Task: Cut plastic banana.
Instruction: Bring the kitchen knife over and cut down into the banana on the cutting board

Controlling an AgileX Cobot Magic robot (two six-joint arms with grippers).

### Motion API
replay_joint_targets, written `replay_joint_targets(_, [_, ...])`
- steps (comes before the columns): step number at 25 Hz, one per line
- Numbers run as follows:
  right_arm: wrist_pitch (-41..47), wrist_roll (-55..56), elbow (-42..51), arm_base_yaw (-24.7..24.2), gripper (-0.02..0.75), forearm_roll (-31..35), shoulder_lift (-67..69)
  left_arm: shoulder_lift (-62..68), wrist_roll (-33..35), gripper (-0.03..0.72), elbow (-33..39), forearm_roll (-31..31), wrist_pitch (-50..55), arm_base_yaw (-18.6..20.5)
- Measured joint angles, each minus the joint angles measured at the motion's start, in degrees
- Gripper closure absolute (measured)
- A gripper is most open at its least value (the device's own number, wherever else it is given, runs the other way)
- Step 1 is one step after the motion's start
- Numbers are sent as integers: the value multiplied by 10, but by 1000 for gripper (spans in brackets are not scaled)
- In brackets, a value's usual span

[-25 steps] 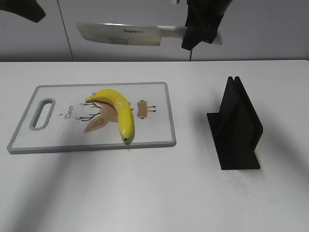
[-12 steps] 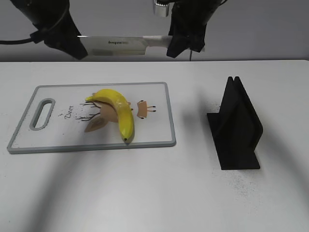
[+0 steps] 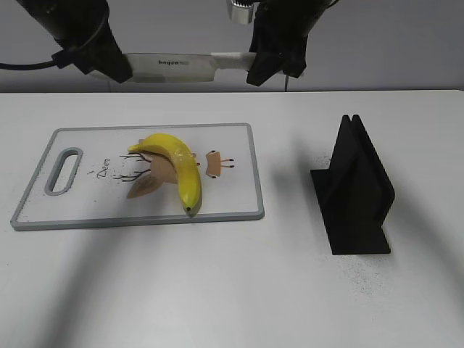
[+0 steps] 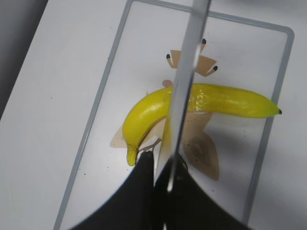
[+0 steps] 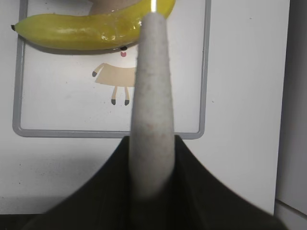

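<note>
Exterior view: banana [image 3: 176, 163] lies below right pincer [image 3: 274, 64] gripping knife [image 3: 177, 66].

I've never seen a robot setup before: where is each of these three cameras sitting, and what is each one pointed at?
Exterior view: faces the table at a downward slant; shows cutting board, banana, black stand, both arms holding the knife above.
Left wrist view: on the left arm, looking down along the blade at the banana; left end effector at the bottom.
Right wrist view: on the right arm, looking down the handle; right end effector grips it.
All three share banana, board, knife.
</note>
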Motion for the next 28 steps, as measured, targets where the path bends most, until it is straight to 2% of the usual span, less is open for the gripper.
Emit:
replay_joint_targets(8, [4,-3,0,0,552,-17,2,21,10,688,-1,2,9,-10])
replay_joint_targets(17, [8,62,-1,0,547,-47,68,99,-23,689,0,14,-18,-20])
replay_joint_targets(20, [8,70,0,0,545,-53,105,132,-24,688,18,10,-44,-23])
replay_joint_targets(24, [6,78,-3,0,533,-59,140,142,-24,685,82,-2,-113,-27])
replay_joint_targets(28, [6,83,-13,0,528,-66,140,135,-24,685,98,-1,-131,-28])
